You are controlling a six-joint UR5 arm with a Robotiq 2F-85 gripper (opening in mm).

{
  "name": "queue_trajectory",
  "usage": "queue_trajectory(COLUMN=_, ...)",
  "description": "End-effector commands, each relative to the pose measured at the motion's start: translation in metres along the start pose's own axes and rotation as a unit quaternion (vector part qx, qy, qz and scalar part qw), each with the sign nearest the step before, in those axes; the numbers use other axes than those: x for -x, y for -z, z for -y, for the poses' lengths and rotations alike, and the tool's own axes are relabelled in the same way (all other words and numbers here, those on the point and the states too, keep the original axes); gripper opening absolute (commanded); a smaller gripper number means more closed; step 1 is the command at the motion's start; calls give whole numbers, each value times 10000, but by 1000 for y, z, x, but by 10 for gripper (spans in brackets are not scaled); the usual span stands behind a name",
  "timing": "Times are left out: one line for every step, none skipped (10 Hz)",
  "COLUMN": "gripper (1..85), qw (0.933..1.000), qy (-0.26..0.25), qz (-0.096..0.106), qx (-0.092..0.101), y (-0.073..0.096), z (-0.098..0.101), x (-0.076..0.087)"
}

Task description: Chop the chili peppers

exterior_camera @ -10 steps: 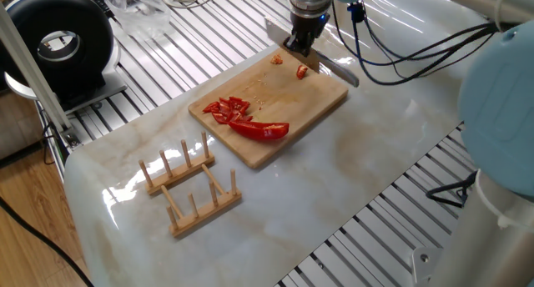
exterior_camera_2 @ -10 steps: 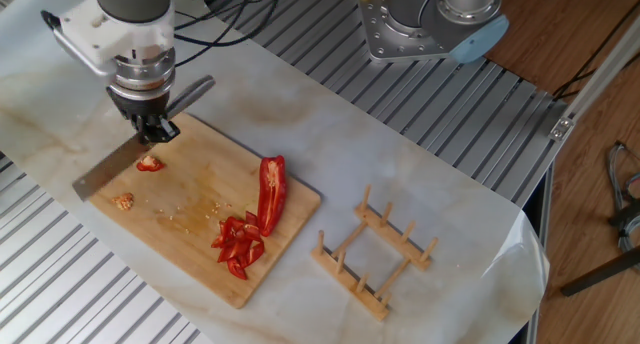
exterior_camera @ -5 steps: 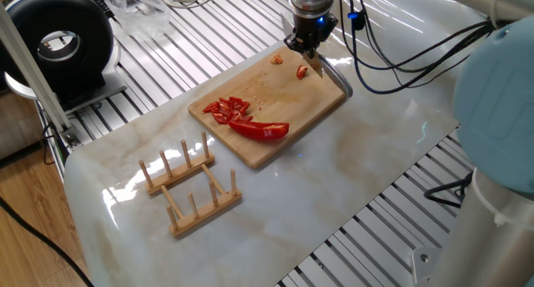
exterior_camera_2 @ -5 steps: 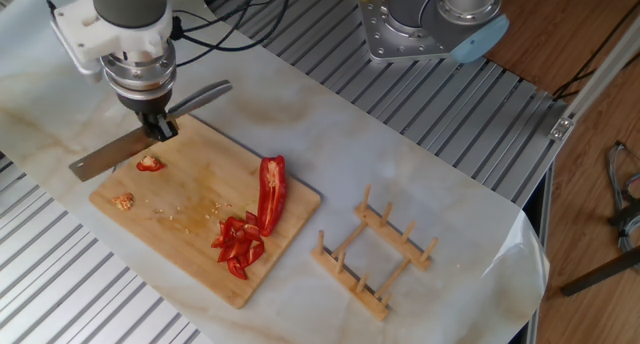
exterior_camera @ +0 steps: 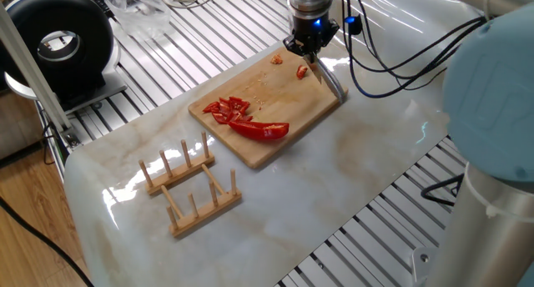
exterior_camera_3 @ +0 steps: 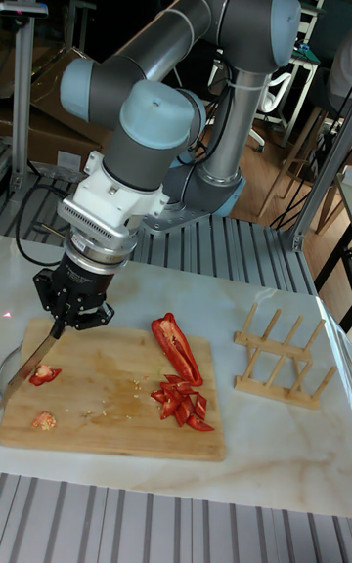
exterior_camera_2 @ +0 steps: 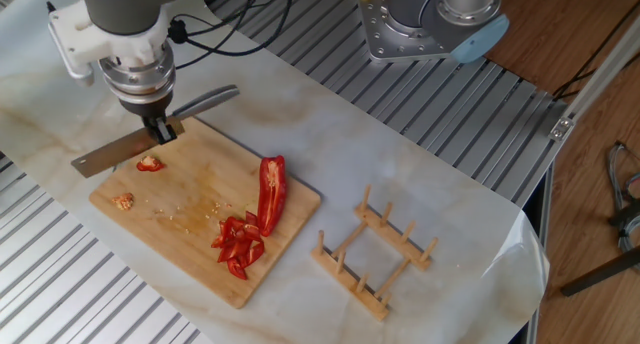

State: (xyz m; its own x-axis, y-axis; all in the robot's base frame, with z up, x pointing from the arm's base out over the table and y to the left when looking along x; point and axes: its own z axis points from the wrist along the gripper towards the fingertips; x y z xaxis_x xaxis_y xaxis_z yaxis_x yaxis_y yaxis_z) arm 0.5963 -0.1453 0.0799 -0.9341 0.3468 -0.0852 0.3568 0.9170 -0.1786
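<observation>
Well apart from the gripper [exterior_camera_2: 158,132] lie the chili peppers [exterior_camera_2: 256,214].

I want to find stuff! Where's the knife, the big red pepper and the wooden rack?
knife [exterior_camera_2: 105,155], the other fixed view, middle of the blade.
pepper [exterior_camera_2: 271,191], the other fixed view, middle of the long half.
rack [exterior_camera_2: 372,251], the other fixed view, a middle rail.

Marble-topped table [exterior_camera_2: 330,134], wooden floor [exterior_camera: 33,245]

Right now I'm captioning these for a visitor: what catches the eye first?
The bright red chili peppers on the wooden cutting board: one long half with a pile of cut bits beside it. At the board's far end the gripper holds a knife near a stray red piece.
</observation>
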Motion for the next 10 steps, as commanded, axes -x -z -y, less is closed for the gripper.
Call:
queue_trajectory(gripper=13, qw=9997, qy=-160, qz=-130, qx=128, y=-6, z=-9, x=2)
queue_trajectory(gripper=13, qw=9998, qy=-152, qz=-117, qx=75, y=-7, z=-5, x=3)
queue_trajectory(gripper=13, qw=9999, qy=-128, qz=-89, qx=4, y=-6, z=-2, x=4)
queue_trajectory(gripper=13, qw=9999, qy=-104, qz=-50, qx=-55, y=-3, z=1, x=4)
queue_trajectory(gripper=13, qw=9999, qy=-112, qz=-65, qx=-36, y=-1, z=-1, x=3)
queue_trajectory(gripper=13, qw=9999, qy=-128, qz=-76, qx=-8, y=-3, z=-3, x=4)
queue_trajectory(gripper=13, qw=9998, qy=-166, qz=-50, qx=11, y=-4, z=-6, x=8)
queue_trajectory(gripper=13, qw=9998, qy=-189, qz=-18, qx=32, y=-4, z=-9, x=11)
queue_trajectory(gripper=13, qw=9998, qy=-197, qz=37, qx=62, y=-5, z=-12, x=16)
queue_trajectory(gripper=13, qw=9997, qy=-203, qz=113, qx=77, y=-7, z=-15, x=23)
